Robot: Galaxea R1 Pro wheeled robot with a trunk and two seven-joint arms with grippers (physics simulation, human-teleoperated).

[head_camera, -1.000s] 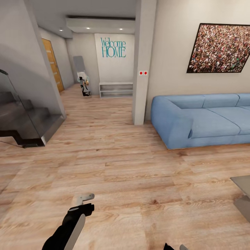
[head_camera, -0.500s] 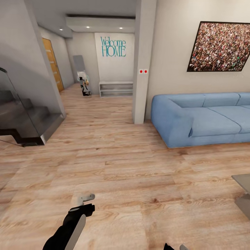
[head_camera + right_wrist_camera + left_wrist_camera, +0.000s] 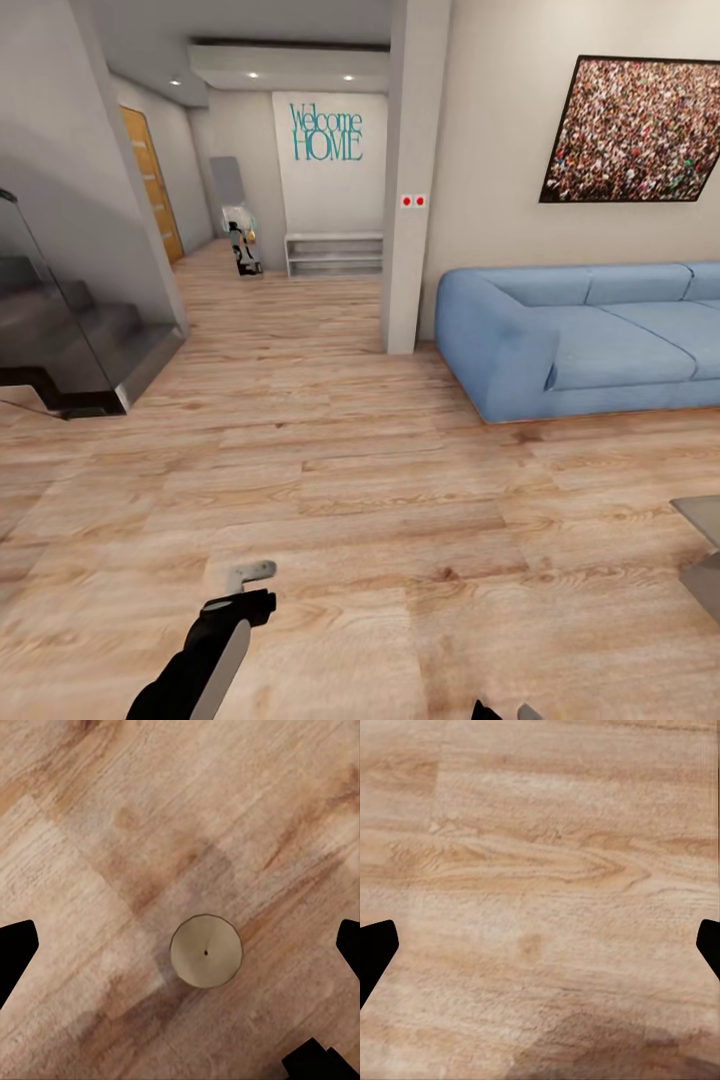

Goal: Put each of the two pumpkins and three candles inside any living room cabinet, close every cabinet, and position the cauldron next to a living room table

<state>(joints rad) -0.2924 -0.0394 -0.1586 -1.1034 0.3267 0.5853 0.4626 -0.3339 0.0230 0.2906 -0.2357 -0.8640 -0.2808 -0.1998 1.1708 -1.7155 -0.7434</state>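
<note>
A candle (image 3: pixel 205 951) stood on the floor (image 3: pixel 112 810) between my spread right fingers (image 3: pixel 180 945), untouched. My left fingers (image 3: pixel 540 945) were spread too, empty. Closing off-centre (my guess) could tip it and send it rolling.

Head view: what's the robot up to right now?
It stands on the wood floor of the living room, facing the blue sofa and a hallway with a "Welcome HOME" sign. Neither gripper holds anything. The left gripper hangs open over bare planks. The right gripper is open above a candle standing upright on the floor, its fingers wide on either side and apart from it. A corner of the grey table shows at the right edge.
</note>
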